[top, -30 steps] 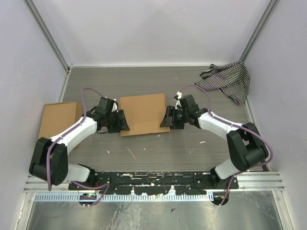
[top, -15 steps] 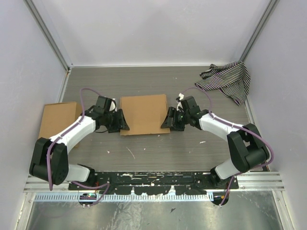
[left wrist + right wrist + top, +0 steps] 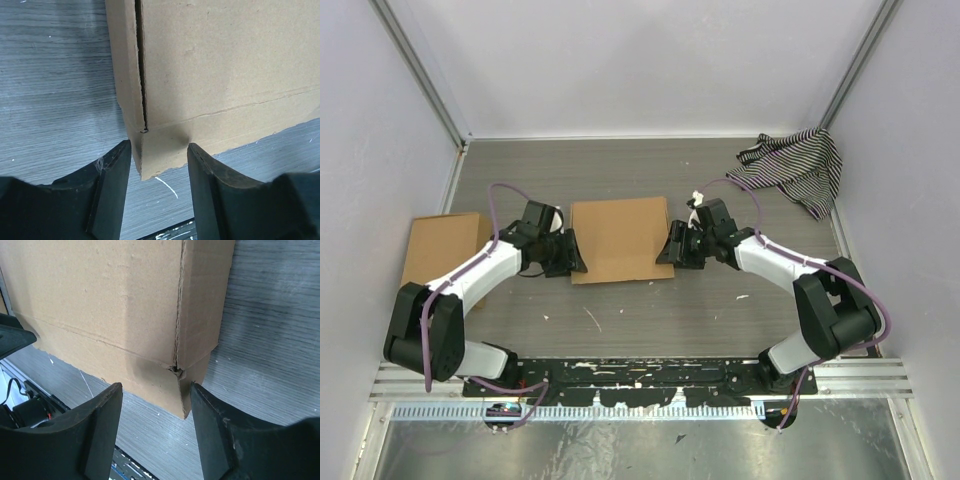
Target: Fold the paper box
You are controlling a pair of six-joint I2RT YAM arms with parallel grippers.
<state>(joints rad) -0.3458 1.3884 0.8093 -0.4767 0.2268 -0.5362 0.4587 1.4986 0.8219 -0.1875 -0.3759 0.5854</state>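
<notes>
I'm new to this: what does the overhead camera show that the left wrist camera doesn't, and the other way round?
Only the overhead view shows the whole paper box, the right gripper at its right edge, a second cardboard piece on the left and a striped cloth at the far right. Only the left wrist view shows the slit and crease near the box's corner, which sits between the open fingers. Both show the box, the left gripper and the grey table.
</notes>
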